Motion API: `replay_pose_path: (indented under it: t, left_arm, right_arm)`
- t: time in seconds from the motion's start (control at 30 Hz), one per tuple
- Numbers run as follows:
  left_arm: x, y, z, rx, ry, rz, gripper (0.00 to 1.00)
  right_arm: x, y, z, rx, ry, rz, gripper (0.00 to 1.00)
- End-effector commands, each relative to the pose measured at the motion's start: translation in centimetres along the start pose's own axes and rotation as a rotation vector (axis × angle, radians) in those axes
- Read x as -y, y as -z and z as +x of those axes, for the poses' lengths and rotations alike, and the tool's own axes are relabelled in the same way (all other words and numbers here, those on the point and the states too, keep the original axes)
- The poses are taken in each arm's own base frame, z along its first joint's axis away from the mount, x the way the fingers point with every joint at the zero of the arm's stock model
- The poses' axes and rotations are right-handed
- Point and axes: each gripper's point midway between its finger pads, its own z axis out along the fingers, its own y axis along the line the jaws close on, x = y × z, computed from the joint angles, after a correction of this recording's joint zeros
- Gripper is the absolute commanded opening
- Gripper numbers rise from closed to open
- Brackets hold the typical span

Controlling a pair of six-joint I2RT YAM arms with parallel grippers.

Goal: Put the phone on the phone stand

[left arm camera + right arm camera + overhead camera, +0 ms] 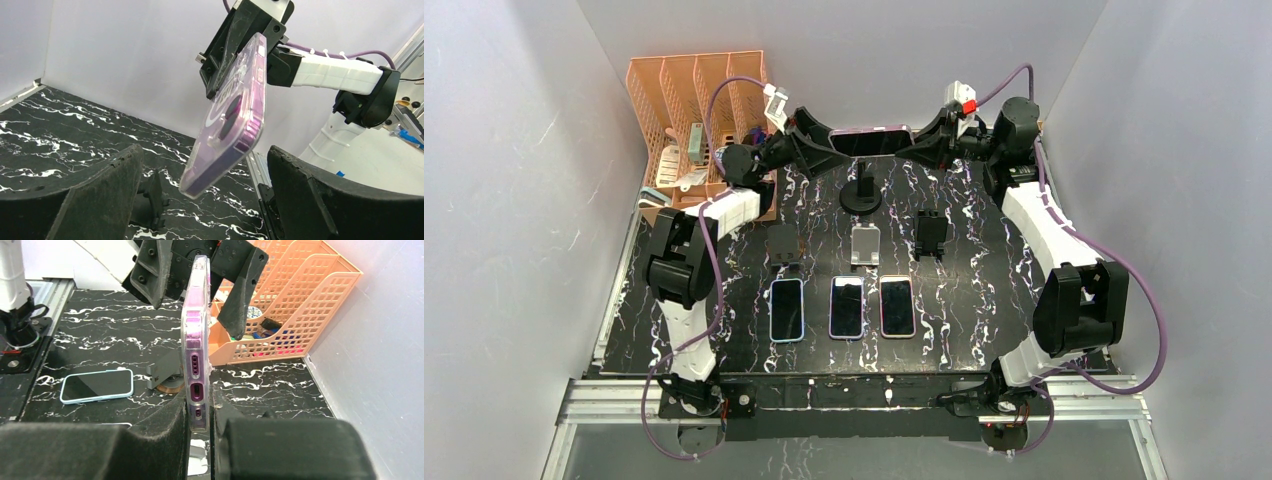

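Phone [196,340], slim and glossy purple-clear, clamped edgewise by right tool [200,416].

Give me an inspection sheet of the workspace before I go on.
Surface: black marbled table; no spills seen.
Job's things: purple phone held in the air at the far edge; round stand on the table, holding nothing.
Clutter: three spare phones lying flat in a row; three other stands behind them; orange rack at far left.
Grippers: right gripper shut on one end of the phone; left gripper open around the other end.
Cables: purple cable loops along each arm, away from the phone.
Surroundings: white walls; a white surface with tools on it beyond the table's front rail.
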Motion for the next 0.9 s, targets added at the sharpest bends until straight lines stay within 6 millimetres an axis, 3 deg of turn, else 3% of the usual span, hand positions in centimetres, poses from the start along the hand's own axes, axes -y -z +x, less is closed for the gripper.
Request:
replay_pose_path:
  t: [0.0, 0.1, 0.23, 0.47, 0.77, 0.87]
  left_arm:
    - [4.6, -0.5, -3.5, 0.073, -0.319, 0.157, 0.89]
    - [4.4, -0.7, -3.9, 0.082, -0.329, 0.161, 0.86]
    - [4.1, -0.8, -3.9, 0.078, -0.326, 0.165, 0.69]
    - [3.6, -0.5, -2.5, 0.029, -0.285, 0.17, 0.5]
    - [2.9, -0.5, -1.4, -0.004, -0.254, 0.174, 0.34]
    - [2.9, -0.6, -1.4, -0.013, -0.249, 0.183, 0.0]
  right_arm:
    - [-0.8, -0.2, -1.6, 0.029, 0.05, -0.054, 0.01]
    - [-0.9, -0.4, -1.1, 0.02, 0.017, -0.076, 0.01]
    - [-0.8, -0.7, -0.7, 0.015, -0.006, -0.082, 0.01]
    - [-0.5, -0.9, -0.7, 0.031, -0.006, -0.079, 0.01]
    - [-0.6, -1.3, -0.6, 0.047, -0.025, -0.105, 0.01]
    - [-0.6, -1.5, -0.3, 0.046, -0.035, -0.099, 0.01]
